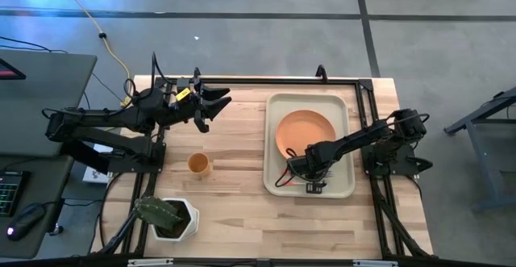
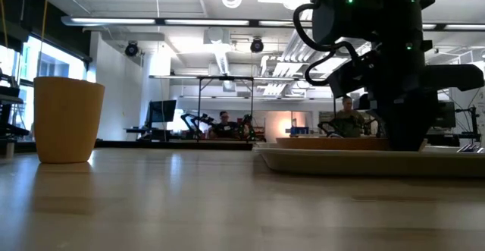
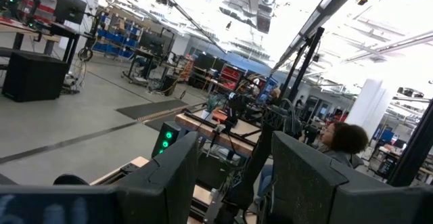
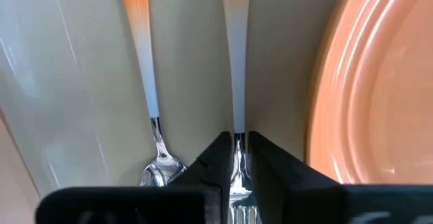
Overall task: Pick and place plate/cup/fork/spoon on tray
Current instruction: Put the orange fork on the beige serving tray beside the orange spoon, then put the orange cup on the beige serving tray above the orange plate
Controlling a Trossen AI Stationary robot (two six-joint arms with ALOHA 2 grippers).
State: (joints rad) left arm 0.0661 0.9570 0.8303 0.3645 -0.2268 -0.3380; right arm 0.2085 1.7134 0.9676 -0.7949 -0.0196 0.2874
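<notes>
Fork (image 4: 237, 132) lies on the cream tray (image 1: 345, 104) just beside the spoon (image 4: 147, 102), the two handles parallel, with the orange plate (image 1: 305, 131) on the fork's other side. The right gripper (image 1: 297, 169) sits low at the tray's 6 o'clock side, its fingers (image 4: 215, 162) closed on the fork's neck. The cup (image 1: 199, 164) stands upright on the table, at 9 o'clock from the tray. The left gripper (image 1: 211, 106) hangs at 10 o'clock from the tray, fingers (image 3: 177, 176) spread apart and holding nothing.
</notes>
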